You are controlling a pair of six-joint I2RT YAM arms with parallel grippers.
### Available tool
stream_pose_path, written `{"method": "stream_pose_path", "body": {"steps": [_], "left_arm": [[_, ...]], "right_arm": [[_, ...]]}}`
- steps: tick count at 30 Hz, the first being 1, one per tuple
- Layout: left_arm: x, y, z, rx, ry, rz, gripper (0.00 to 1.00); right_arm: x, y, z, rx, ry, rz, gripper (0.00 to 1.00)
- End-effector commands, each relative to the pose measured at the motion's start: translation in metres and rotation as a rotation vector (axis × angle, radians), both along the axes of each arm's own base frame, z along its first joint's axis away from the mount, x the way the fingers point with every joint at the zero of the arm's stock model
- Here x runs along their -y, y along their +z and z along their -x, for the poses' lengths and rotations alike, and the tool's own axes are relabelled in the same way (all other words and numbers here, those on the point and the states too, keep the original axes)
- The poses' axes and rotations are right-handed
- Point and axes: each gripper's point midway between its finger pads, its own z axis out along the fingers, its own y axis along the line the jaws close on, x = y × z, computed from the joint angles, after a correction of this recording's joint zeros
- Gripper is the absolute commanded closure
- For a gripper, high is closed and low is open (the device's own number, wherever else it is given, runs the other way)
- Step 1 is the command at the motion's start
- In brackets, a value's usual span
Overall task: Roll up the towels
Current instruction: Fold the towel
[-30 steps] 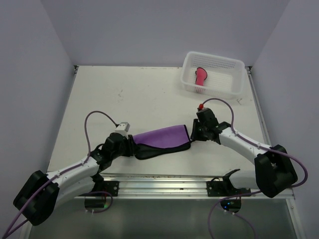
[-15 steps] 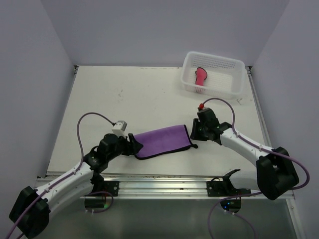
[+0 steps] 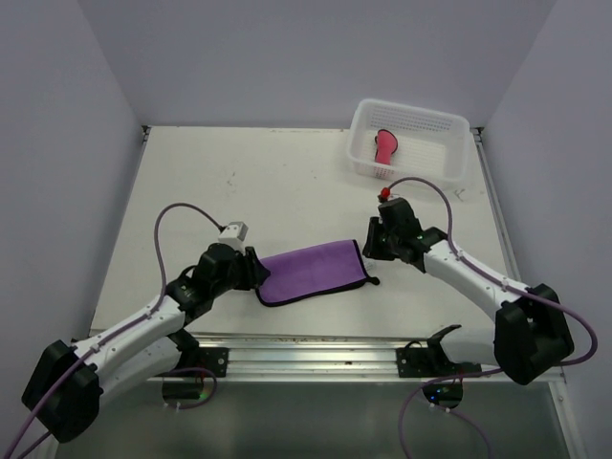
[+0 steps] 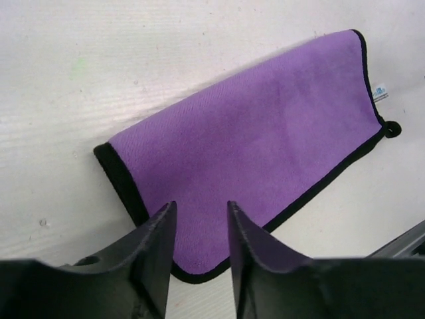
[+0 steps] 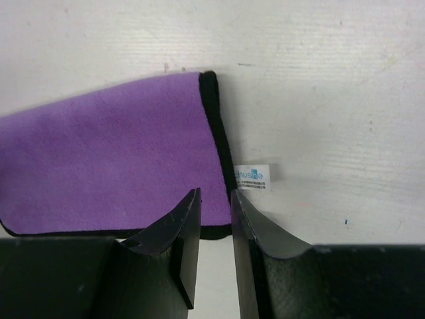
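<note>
Nearest the arm bases, a metal rail (image 3: 316,349) is running along the counter's (image 3: 239,182) near edge. Just beyond it, the purple towel (image 3: 311,271) is lying flat near the counter's middle, folded into a long band with a black border, its long axis running left to right.

The left pincer (image 3: 256,274) is sitting at the towel's left end, its jaws narrowly parted over the near corner and gripping nothing. The right pincer (image 3: 371,244) is sitting at the towel's right end beside a white label (image 5: 251,175), jaws likewise slightly apart, nothing held.

The towel appears light, soft and limp; it is likely to sag and slide on the smooth surface. The bordered short edges look like the soundest places to take hold for rolling.

Farther off, at the far right, a white basket (image 3: 459,143) is holding the pink towel (image 3: 384,145), already rolled.

The counter is white and faintly scuffed; plain pale walls are enclosing it on three sides.
</note>
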Motion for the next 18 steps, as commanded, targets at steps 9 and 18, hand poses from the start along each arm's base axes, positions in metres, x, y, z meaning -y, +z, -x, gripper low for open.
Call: {"method": "stream_pose_path", "body": {"steps": [9, 18], "left_arm": [[0.039, 0.047, -0.055, 0.103, -0.049, 0.006, 0.88], [0.058, 0.039, -0.062, 0.065, -0.100, 0.025, 0.93]], "right_arm": [[-0.049, 0.042, -0.042, 0.094, 0.105, -0.040, 0.75], [-0.092, 0.041, -0.049, 0.095, 0.181, -0.058, 0.75]]}}
